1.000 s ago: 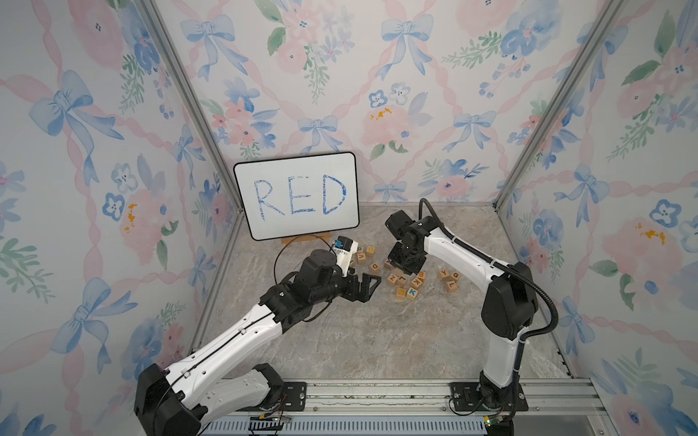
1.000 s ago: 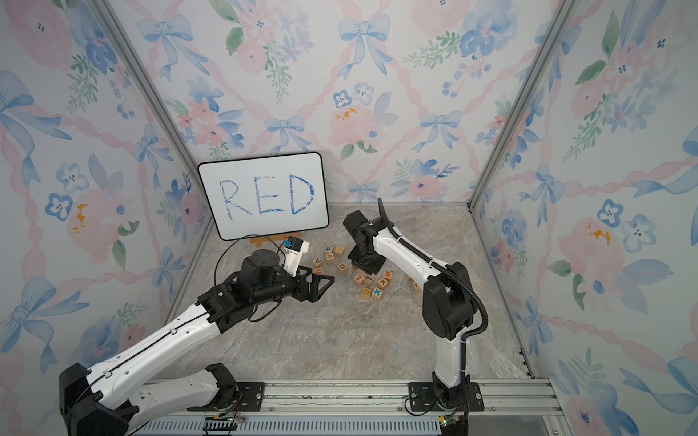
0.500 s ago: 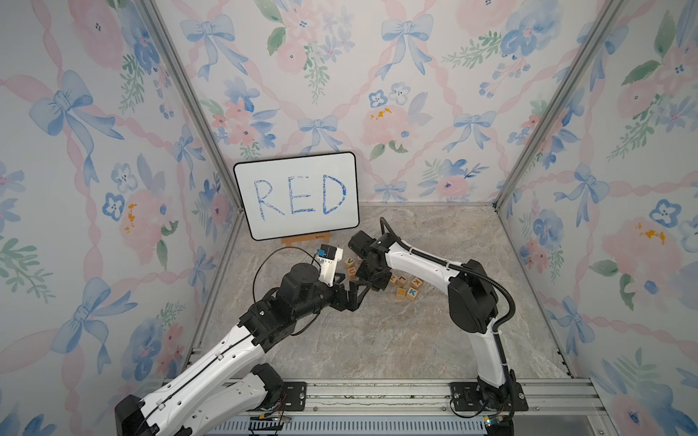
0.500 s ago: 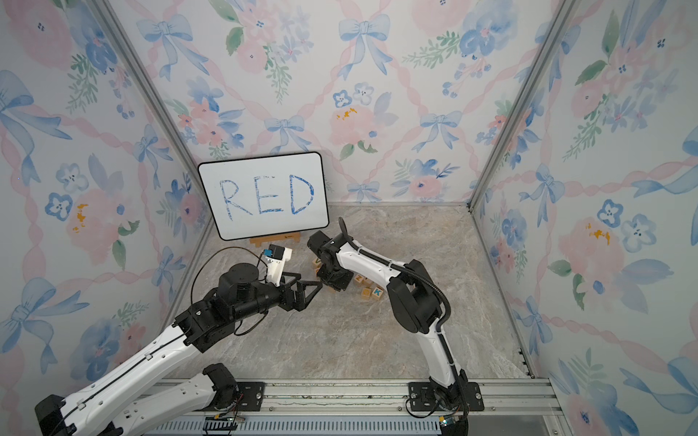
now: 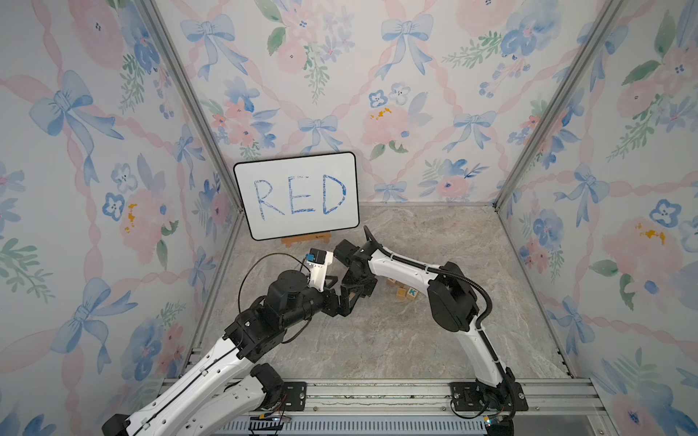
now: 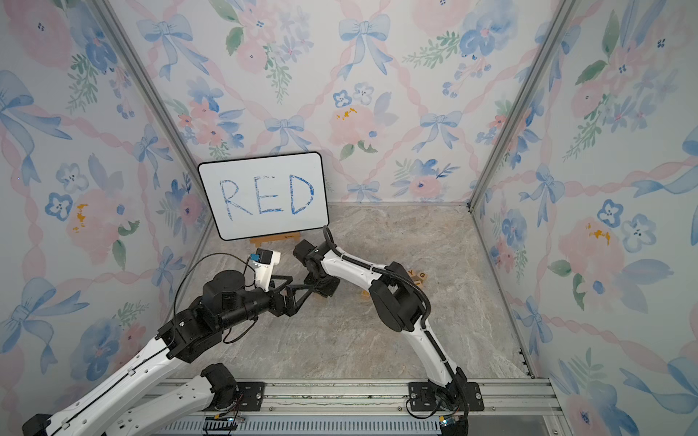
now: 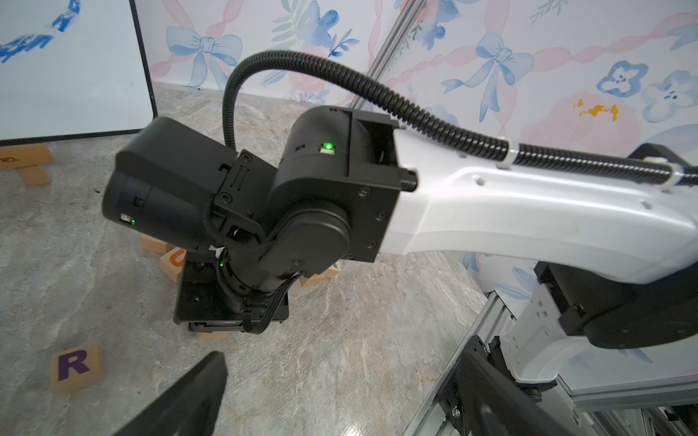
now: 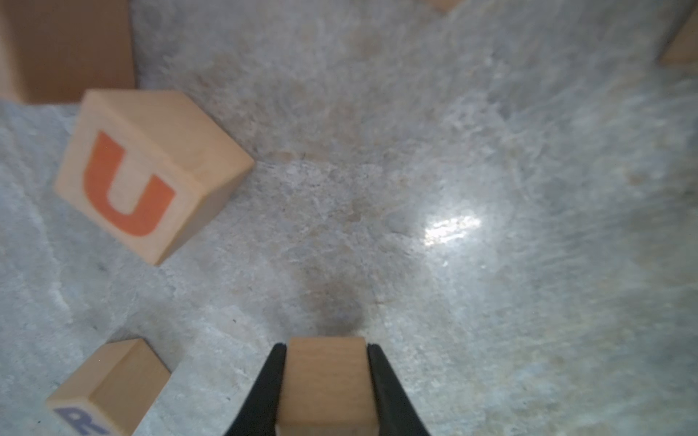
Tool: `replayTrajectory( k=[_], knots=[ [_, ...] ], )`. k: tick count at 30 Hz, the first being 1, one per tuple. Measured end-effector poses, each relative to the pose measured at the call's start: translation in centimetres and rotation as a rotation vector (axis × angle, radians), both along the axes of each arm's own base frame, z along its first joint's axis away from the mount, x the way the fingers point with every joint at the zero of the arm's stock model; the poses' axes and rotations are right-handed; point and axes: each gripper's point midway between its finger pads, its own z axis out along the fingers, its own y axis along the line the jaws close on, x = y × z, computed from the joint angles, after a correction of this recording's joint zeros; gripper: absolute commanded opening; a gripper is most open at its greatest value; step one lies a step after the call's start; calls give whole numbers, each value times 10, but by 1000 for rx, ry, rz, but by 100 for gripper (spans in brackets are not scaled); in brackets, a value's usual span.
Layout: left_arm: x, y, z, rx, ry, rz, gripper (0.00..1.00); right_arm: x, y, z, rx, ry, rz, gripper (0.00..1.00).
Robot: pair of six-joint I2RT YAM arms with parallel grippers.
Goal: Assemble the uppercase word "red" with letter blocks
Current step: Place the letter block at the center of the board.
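Blue "RED" marks the board (image 5: 296,196); right pincer (image 8: 326,347) pinches a wooden cube (image 8: 326,377) near block U (image 8: 151,177), left pincer (image 7: 343,355) spread.

The K block (image 5: 412,291) lies on the floor (image 5: 377,339), before and right of the board (image 5: 296,196).

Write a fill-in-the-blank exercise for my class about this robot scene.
The white board shows the word ___ in blue.
In the right wrist view, the right hand grips a wooden block near a second block lettered ___ in orange.
In the left wrist view, the lone block bears a purple ___.
Missing words: RED; U; R.
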Motion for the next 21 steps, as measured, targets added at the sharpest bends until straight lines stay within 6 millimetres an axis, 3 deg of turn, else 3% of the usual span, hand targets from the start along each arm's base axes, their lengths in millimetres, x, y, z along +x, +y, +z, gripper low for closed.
replayTrajectory(
  k=[4, 8, 21],
  knots=[
    [-3, 3, -4, 5, 10, 2, 98, -2, 3, -2, 1, 4, 7, 18],
    [-3, 4, -7, 10, 19, 6, 98, -4, 4, -2, 6, 10, 10, 29],
    [1, 4, -10, 22, 25, 24, 98, -5, 15, -2, 56, 22, 20, 83]
  ],
)
